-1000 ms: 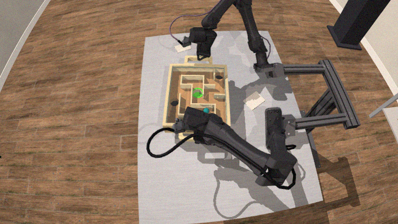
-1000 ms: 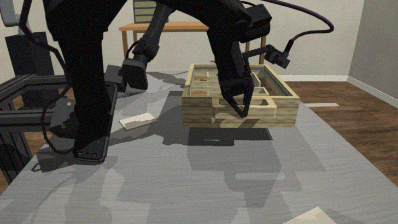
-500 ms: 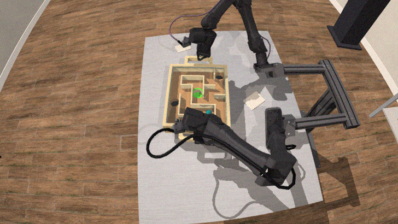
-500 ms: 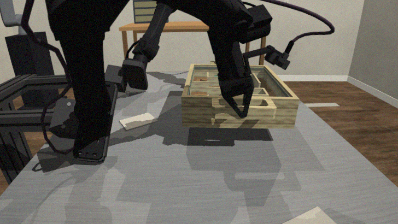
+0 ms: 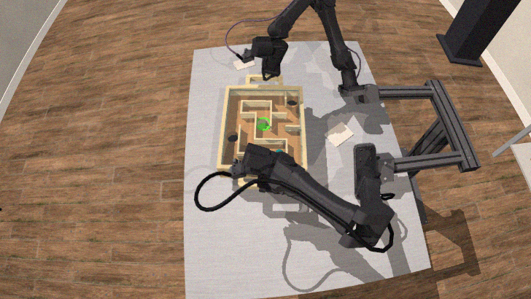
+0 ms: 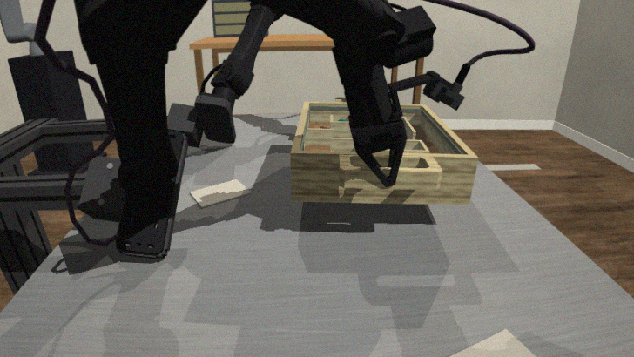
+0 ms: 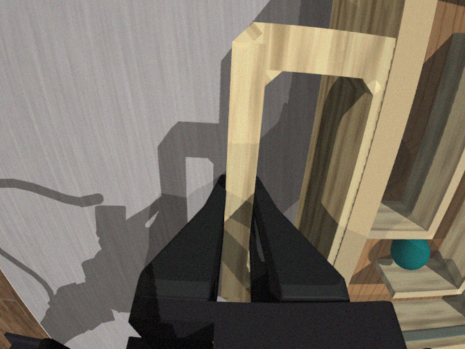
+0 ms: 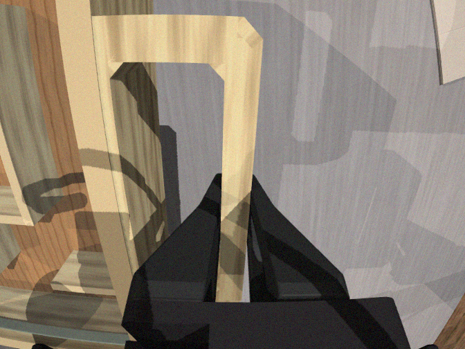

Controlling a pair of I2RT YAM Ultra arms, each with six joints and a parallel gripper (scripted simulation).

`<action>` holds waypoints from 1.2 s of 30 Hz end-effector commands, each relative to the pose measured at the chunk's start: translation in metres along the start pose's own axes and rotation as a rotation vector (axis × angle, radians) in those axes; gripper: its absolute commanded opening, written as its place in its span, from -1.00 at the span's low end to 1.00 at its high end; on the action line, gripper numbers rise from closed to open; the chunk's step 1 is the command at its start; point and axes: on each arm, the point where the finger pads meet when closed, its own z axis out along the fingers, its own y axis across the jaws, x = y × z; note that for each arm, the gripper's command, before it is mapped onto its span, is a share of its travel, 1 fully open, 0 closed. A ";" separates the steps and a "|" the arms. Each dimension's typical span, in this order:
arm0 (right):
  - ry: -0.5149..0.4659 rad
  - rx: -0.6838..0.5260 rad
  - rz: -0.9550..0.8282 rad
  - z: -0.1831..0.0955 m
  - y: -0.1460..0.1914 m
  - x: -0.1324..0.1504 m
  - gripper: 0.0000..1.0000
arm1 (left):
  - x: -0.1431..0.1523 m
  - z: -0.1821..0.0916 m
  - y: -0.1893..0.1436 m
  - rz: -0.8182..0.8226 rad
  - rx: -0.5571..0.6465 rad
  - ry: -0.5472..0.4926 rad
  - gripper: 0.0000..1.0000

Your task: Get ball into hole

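Only top view showed three holes: one green, two black. Left tool, right tool clamped two handles.
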 end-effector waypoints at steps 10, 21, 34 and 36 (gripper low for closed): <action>-0.154 -0.004 0.063 -0.036 -0.003 -0.037 -1.00 | -0.016 -0.016 -0.007 0.013 0.041 -0.123 -1.00; -0.130 -0.026 0.059 -0.034 -0.001 -0.038 -1.00 | -0.028 -0.022 -0.001 -0.005 0.009 -0.104 -1.00; -0.135 -0.025 0.009 -0.017 0.005 -0.014 -1.00 | -0.022 -0.026 -0.004 0.007 -0.010 -0.143 -1.00; -0.146 -0.035 0.018 -0.019 0.004 -0.018 -1.00 | -0.024 -0.029 -0.002 0.002 -0.016 -0.149 -1.00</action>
